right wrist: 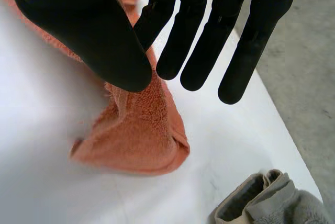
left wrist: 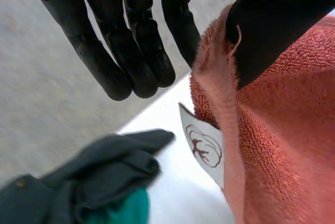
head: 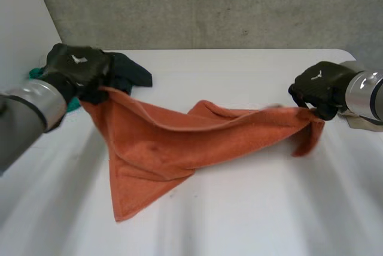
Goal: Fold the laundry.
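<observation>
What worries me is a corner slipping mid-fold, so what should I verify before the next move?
1. Left hand pinching a corner of the orange towel: ok.
2. Right hand pinching the opposite corner: ok.
3. Towel spread flat between the hands: not ok, a fold bunches up midway.
4. Towel lifted off the table: not ok, its lower part lies on it.
5. Dark clothes beside the left hand apart from the towel: ok in the left wrist view.
6. Beige cloth apart from the towel: ok.
</observation>
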Action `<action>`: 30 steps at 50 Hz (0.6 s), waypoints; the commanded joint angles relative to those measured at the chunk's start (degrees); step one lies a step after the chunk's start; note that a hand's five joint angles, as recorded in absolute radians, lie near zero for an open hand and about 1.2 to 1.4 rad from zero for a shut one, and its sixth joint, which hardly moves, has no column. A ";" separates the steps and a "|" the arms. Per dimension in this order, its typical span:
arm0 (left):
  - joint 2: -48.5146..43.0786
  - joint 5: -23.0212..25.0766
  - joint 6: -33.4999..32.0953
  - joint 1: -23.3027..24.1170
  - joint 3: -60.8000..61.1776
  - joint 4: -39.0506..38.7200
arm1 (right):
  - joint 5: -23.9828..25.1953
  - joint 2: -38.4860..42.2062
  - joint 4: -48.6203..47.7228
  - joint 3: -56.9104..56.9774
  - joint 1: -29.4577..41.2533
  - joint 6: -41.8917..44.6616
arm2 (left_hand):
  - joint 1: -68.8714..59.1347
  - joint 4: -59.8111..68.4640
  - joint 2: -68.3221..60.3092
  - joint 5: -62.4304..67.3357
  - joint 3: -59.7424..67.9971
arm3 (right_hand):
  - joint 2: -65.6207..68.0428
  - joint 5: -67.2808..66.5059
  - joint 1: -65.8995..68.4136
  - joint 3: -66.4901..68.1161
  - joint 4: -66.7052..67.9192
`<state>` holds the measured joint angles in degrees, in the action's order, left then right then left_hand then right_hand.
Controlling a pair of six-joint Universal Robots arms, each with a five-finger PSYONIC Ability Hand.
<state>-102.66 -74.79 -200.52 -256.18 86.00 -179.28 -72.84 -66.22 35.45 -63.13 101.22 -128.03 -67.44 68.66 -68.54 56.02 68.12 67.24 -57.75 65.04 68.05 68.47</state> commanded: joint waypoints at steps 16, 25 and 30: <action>-10.55 -10.72 2.85 6.92 -33.44 -21.62 | -12.68 11.30 -46.60 24.73 1.09 -12.49 | -12.56 11.34 -11.46 13.98 11.88 | 12.76 -12.25 14.96 11.95 11.53; -4.84 -14.42 6.46 6.14 -23.81 -17.07 | 0.56 4.09 -44.69 16.23 -1.54 -22.17 | -12.56 11.34 -11.46 13.98 11.88 | 12.76 -12.25 14.96 11.95 11.53; -2.81 -10.64 6.64 5.26 -11.93 -16.62 | 8.31 4.09 -41.61 9.27 -3.92 -22.09 | -12.56 11.34 -11.46 13.98 11.88 | 12.76 -12.25 14.96 11.95 11.53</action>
<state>-107.83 -88.89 -194.37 -249.85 60.75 -197.92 -73.85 -61.70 -10.57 -45.75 99.75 -149.99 -67.44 68.66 -68.62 56.02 68.18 67.24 -58.87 65.39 68.07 68.62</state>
